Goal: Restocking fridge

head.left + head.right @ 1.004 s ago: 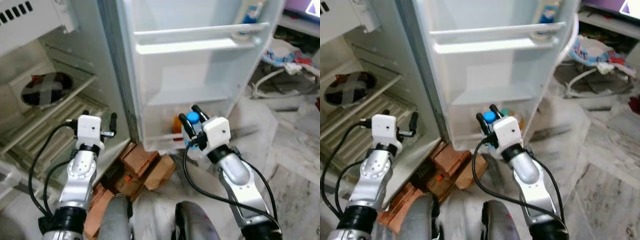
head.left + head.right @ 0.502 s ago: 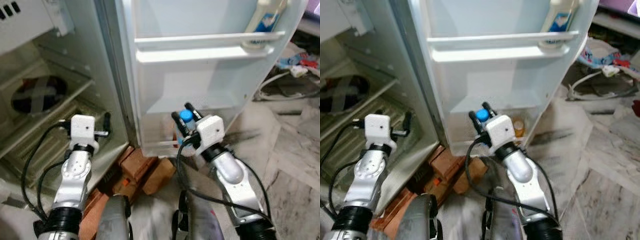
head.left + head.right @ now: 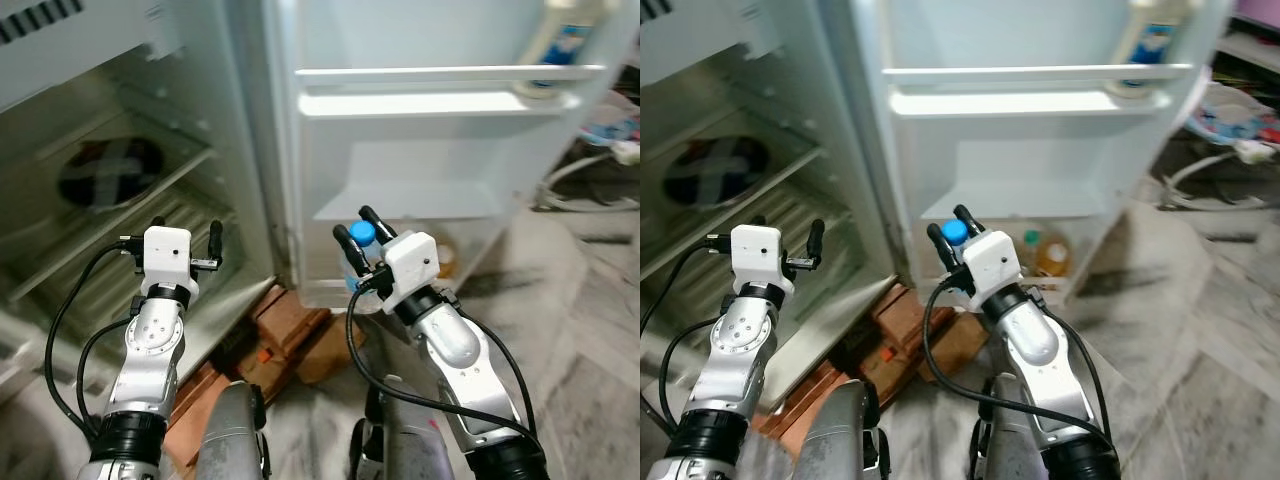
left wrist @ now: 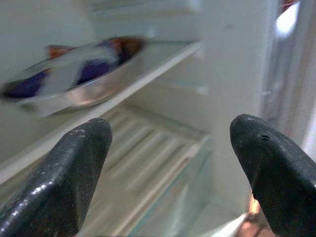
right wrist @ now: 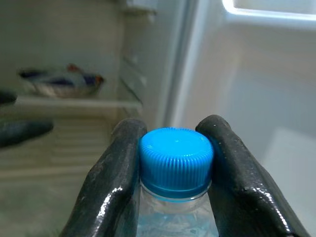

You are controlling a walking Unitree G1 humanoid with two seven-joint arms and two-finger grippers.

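- The water bottle (image 5: 176, 168), clear with a ribbed blue cap, is sitting in the right gripper (image 3: 352, 238), whose jaws are clamping it by the cap.
- It is hanging just in front of the fridge door's (image 3: 400, 140) lowest shelf, with open room above up to the middle shelf.
- An orange bottle (image 3: 1051, 252) is standing in that lowest shelf, near the water bottle.
- The left gripper (image 3: 185, 232), jaws spread wide, is hovering left of the door, facing a wire shelf (image 4: 148, 148) below a metal bowl (image 3: 105, 178).
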